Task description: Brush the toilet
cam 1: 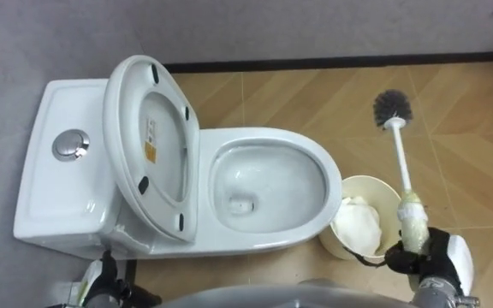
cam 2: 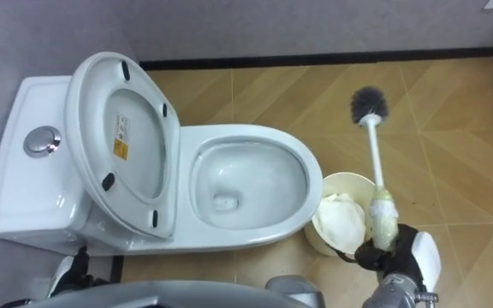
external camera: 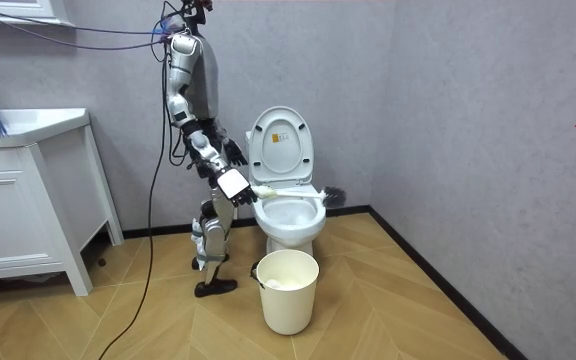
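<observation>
The right hand [cam 1: 413,255] is gripping the toilet brush [cam 1: 400,152] above the bin [cam 1: 371,181], which is standing just beside the toilet [cam 1: 268,139] bowl's front rim. The wood-pattern floor [cam 1: 473,103] is meeting a grey wall [cam 1: 315,30].

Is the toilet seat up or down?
Up: the toilet seat stands raised against the tank, its underside bumpers showing, bowl uncovered.

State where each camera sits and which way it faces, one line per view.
Left eye view: on the head, looking down on toilet, bin and brush; right hand grips the brush, left hand at lower left.
Right eye view: same scene, slightly shifted.
Room view: stands off in the room, facing the corner; whole robot beside the toilet.
All share toilet, bin, brush.
</observation>
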